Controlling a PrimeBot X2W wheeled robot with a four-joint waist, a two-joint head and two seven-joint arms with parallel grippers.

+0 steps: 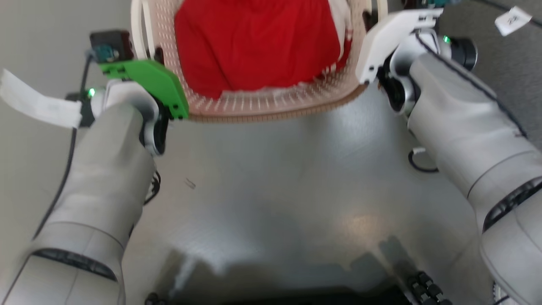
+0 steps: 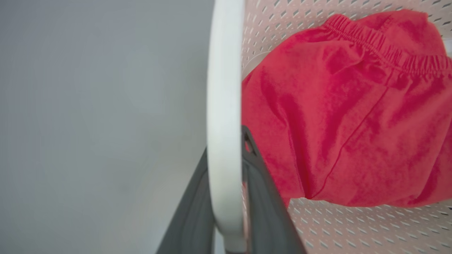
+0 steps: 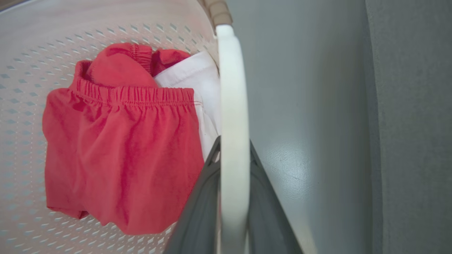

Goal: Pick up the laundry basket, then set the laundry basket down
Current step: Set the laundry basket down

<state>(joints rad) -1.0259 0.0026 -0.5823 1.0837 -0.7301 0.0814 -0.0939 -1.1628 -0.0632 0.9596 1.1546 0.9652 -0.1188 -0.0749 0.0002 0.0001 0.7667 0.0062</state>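
Up at the top middle of the head view, the laundry basket (image 1: 271, 111) sits between the two arms, its brown woven-look rim nearest the robot and pale grey floor (image 1: 271, 190) in front of it. Whether its base rests on that floor or hangs clear of it cannot be told. Inside lie red shorts (image 3: 120, 151) with an elastic waistband, bunched against the perforated cream wall, and a white cloth (image 3: 197, 81) tucked beside them on the right-hand side.

The left gripper (image 2: 226, 148) is closed down to the width of the basket's left handle (image 2: 224, 88): one dark finger lies on the outer side of the white bar, the other on the inner side next to the shorts, both pressed against it. The right gripper (image 3: 234, 148) has the right handle (image 3: 233, 88) pinched the same way, a finger on each face of the bar. A green bracket (image 1: 148, 80) on the left wrist overlaps the near left corner of the rim, and a white bracket (image 1: 389, 34) stands at the near right corner. Darker grey carpet (image 3: 409, 123) borders the floor beyond the right handle
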